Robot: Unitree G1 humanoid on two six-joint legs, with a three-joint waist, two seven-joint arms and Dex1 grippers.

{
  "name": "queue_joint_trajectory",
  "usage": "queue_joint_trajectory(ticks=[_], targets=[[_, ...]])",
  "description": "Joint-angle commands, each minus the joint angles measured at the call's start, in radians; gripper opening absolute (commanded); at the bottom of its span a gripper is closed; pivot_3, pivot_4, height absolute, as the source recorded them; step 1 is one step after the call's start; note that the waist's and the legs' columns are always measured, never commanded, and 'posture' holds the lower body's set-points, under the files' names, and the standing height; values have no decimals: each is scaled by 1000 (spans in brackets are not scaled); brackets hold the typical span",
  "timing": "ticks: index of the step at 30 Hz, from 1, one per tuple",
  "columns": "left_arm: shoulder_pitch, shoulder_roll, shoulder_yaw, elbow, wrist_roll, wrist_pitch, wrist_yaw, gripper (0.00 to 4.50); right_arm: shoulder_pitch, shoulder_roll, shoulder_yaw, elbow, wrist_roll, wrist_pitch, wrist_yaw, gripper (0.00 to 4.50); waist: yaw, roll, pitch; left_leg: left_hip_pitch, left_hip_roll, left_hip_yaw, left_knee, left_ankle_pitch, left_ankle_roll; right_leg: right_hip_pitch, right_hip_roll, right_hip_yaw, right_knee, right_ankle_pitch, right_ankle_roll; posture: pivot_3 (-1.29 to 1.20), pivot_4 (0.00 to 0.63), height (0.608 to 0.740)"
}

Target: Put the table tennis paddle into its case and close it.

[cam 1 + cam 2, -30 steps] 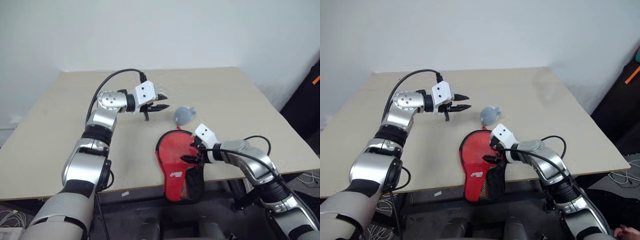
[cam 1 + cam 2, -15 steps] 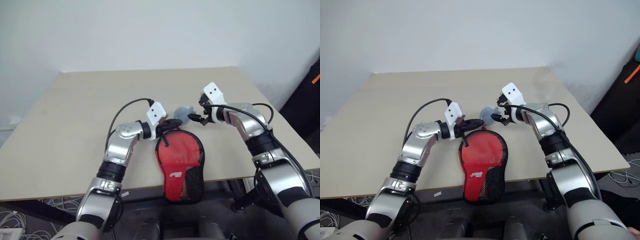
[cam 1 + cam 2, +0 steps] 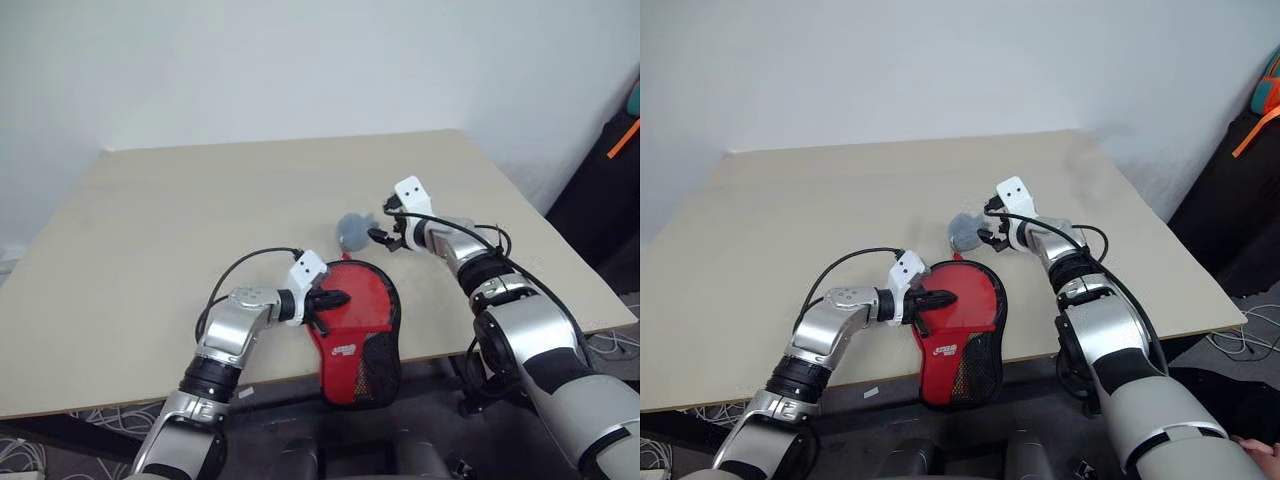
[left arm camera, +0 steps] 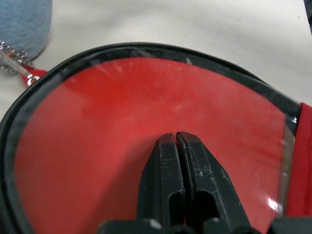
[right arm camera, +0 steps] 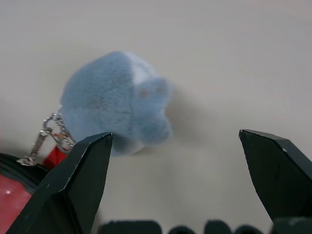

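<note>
Case [image 3: 356, 322] lying at the near edge of the table [image 3: 180, 220], narrow mesh end overhanging that edge, round end pointing toward the far edge. Seeing the table tennis paddle [image 4: 122, 112] already inside, its red face showing through the clear panel.

Pinning the case with the left gripper [image 3: 336, 297]: fingers pressed fully together, tips resting on the clear panel over the paddle face, holding nothing between them. Hovering the right gripper [image 3: 384, 238] just beyond the round end of the case, jaws spread wide but not fully, bracketing a blue-grey plush charm [image 3: 350, 231] that is lying on the table. Noting a short metal chain [image 5: 51, 131] joining the charm to a small red tab [image 5: 56, 157] at the case's black rim, probably the zip pull.

Judging the step in hand as taking hold of the pull to close the case. Doing it well probably means:
- closing on the chain or the tab rather than the soft charm, since plush is likely to squash and slip;
- pressing down firmly with the left tips so the case is not dragged along;
- pulling along the curve of the rim, not straight away from it;
- watching the overhang, since a hard tug toward the near edge could tip the case off.
</note>
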Motion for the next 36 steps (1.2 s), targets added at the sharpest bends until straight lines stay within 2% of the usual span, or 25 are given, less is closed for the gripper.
queue_joint_trajectory(ticks=[1,21,36], targets=[[14,22,-19,-20,-12,20,-11,19,-59,7,-32,-5,-10,-33,-12,4500,0,1,0,0,0,0,0,0,0,0,0,0,0,0,0,0,0,698],[23,54,-76,-8,-19,17,-27,19,-58,93,-51,17,-56,-52,-3,4500,0,3,-2,1,-1,-1,-1,0,0,1,0,0,0,0,0,0,0,698],[47,68,-136,6,-3,-54,-63,19,-64,117,-57,26,-76,-43,-7,4500,0,4,-2,2,-1,-1,-1,0,0,2,0,0,0,0,0,0,0,698]])
